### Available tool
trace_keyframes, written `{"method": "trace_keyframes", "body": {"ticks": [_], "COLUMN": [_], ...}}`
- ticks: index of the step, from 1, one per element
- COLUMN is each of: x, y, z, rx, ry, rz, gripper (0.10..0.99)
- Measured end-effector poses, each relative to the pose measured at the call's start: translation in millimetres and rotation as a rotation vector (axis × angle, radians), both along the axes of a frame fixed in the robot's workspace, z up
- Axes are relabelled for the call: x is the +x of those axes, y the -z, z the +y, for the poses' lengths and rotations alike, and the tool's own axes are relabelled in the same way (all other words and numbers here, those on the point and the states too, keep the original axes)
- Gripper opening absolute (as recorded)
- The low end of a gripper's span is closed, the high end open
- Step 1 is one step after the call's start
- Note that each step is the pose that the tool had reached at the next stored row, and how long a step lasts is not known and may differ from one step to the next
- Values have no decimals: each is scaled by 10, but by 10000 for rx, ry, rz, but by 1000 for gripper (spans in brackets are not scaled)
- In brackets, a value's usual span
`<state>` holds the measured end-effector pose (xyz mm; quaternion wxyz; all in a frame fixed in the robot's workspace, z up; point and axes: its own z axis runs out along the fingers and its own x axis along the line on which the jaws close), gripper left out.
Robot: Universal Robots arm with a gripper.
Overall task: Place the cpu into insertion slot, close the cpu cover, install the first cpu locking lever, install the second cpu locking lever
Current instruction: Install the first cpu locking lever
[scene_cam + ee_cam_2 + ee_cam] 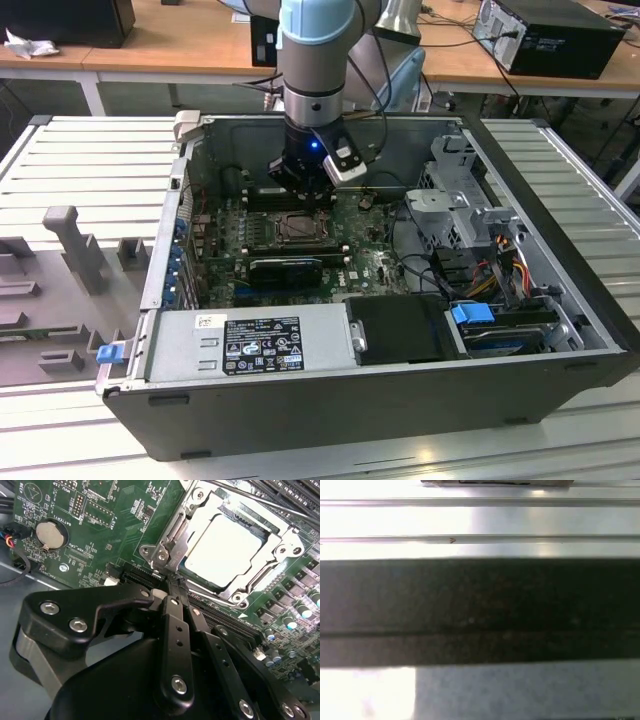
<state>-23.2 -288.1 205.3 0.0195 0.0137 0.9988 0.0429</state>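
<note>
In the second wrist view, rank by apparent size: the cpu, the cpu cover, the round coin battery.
1. cpu cover, framing the chip
2. cpu, seated inside it
3. coin battery, clearly smallest, though it lies slightly farther across the board

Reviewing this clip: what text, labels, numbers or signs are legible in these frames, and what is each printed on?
Black label on the power supply, exterior view: print too small to read.
White sticker beside it: too small to read.
White lettering on the motherboard near the coin battery, second wrist view: tiny, not reliably readable.
cpu top: washed out by glare, nothing readable.
</note>
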Motion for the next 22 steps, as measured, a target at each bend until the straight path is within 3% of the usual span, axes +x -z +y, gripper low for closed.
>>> {"method": "trace_keyframes", "body": {"ticks": [11,13,15,18,20,22], "x": [12,14,24,26,26,26], "y": [26,28,33,32,-63,-100], "z": [0,0,1,0,0,0], "rx": [-192,-196,-75,-43,-44,-44], "ry": [1,0,0,1,0,0], "rz": [0,3,-1,-1,0,0], "gripper": [106,106,106,106,106,106]}}
